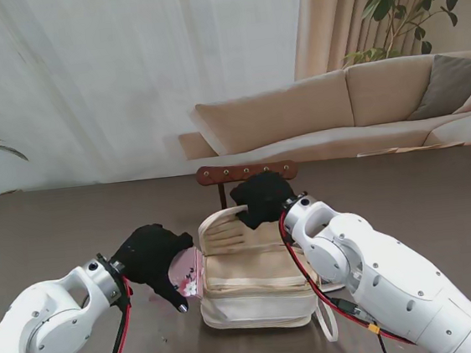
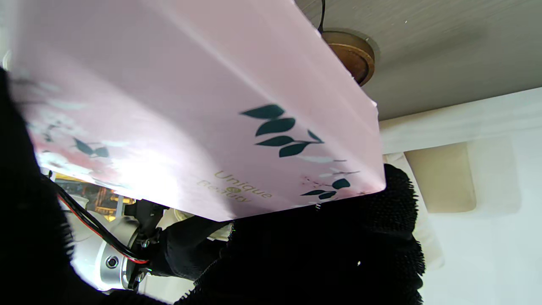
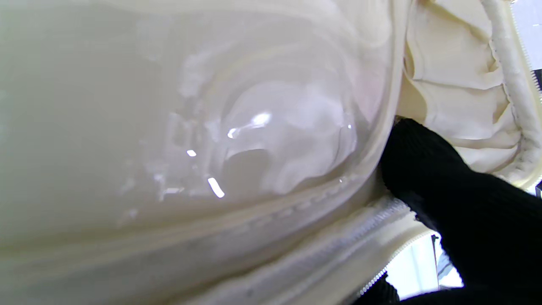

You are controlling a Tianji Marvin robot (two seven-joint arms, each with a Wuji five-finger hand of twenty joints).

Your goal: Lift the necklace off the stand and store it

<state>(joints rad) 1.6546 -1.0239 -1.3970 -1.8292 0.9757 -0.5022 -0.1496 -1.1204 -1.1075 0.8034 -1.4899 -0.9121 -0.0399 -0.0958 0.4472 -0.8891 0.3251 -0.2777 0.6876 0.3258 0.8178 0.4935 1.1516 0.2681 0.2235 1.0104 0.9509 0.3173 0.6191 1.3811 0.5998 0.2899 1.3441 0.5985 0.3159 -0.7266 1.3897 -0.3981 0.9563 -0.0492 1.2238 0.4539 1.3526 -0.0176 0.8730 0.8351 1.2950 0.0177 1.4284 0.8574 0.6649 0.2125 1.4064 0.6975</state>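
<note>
A wooden T-shaped necklace stand (image 1: 247,172) rises behind a cream zip case (image 1: 256,288); its round base (image 2: 351,53) shows in the left wrist view. I cannot make out a necklace on the bar or anywhere else. My left hand (image 1: 149,255) is shut on a pink box (image 1: 187,273) with a leaf print and holds it against the case's left edge. That pink box (image 2: 203,106) fills the left wrist view above the gloved left hand (image 2: 317,254). My right hand (image 1: 261,197) grips the case's raised lid (image 1: 224,232); its finger (image 3: 444,178) lies beside the lid's clear pocket (image 3: 211,148).
A beige sofa (image 1: 363,104) and white curtains stand beyond the table's far edge. Plants sit at the far left and far right. The brown table top (image 1: 71,219) surrounds the case.
</note>
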